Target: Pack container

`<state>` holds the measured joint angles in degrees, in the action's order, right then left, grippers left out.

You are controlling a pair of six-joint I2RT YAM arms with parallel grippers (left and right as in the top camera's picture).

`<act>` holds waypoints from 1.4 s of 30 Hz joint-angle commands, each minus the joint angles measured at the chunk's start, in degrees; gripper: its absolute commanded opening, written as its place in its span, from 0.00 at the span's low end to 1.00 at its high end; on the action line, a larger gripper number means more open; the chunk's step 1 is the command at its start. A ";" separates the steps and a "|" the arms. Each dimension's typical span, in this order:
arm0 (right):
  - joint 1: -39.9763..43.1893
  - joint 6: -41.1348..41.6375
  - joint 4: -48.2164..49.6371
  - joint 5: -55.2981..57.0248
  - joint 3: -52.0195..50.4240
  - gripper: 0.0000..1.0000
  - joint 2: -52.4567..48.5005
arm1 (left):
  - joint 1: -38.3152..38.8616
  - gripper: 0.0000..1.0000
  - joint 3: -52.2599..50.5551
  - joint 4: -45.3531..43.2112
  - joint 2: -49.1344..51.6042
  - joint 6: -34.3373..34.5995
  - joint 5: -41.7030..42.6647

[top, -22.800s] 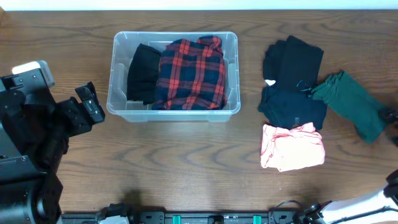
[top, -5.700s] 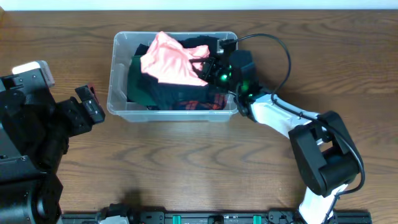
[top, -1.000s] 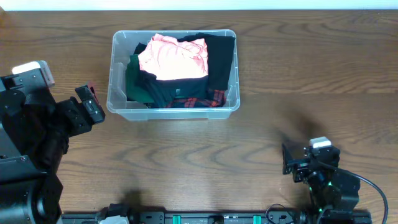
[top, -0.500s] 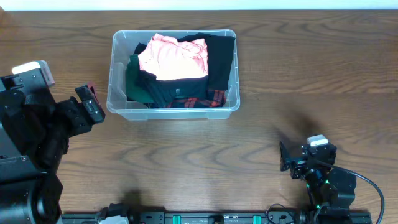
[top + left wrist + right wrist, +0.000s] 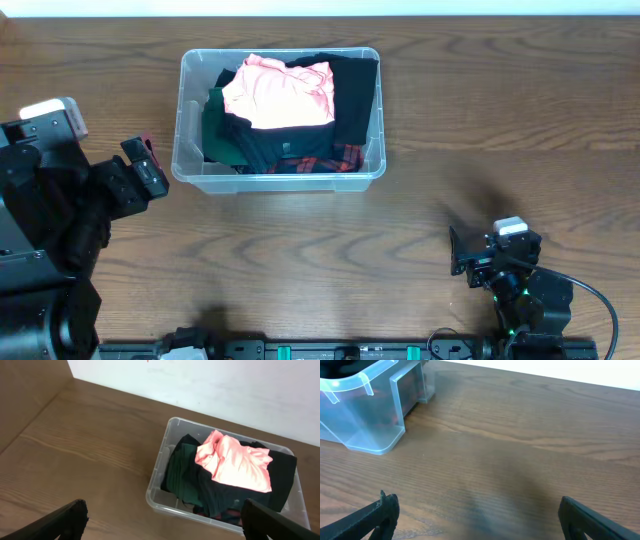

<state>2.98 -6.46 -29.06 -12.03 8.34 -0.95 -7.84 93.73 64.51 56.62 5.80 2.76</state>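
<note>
Since a few seconds back the right gripper (image 5: 463,253) has left the container (image 5: 178,120) and come down to the near edge of the table (image 5: 300,260), well apart from the container and to its right. Over the last half second it has not shifted. The clothes that earlier lay on the right side of the table are now all inside the container.

Its jaws stand wide with nothing between them. The right wrist view shows the two dark fingertips (image 5: 382,512) at the bottom corners and only bare wood in the gap. Up and to the left in that view is a rounded, clear-walled corner of the container, resting on the table.

The left gripper (image 5: 143,168) is spread just as wide and is empty, with its fingertips (image 5: 72,515) at the lower corners of its own wrist view. It sits near the container's left wall without touching it, in the same spot as before.

The container stands upright toward the far side of the table, left of centre. A crumpled pink garment (image 5: 280,92) lies on top of the pile. Under it a dark green piece (image 5: 218,135) fills the left side. A black piece (image 5: 357,95) runs along the right side up to the far corner. At the near wall a dark piece shows, with a strip of red plaid cloth (image 5: 328,160) beside it.
</note>
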 commanded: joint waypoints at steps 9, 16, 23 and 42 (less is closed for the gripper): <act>0.37 0.83 0.13 -0.63 -0.31 0.99 0.61 | -0.13 0.98 0.37 0.04 -0.04 0.07 -0.46; 0.37 0.83 0.13 -0.63 -0.31 0.99 0.61 | -0.13 0.98 0.37 0.20 -0.04 -0.09 -0.59; 0.37 0.83 0.13 -0.63 -0.31 0.99 0.61 | 0.02 0.98 -0.61 2.45 -1.42 -1.46 -2.12; 0.37 0.83 0.13 -0.63 -0.31 0.99 0.61 | 0.04 0.98 -59.08 -46.49 -35.19 -4.61 13.31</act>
<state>2.98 -6.46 -28.86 -12.16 8.19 -0.84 -7.81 38.28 19.44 26.30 1.30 14.04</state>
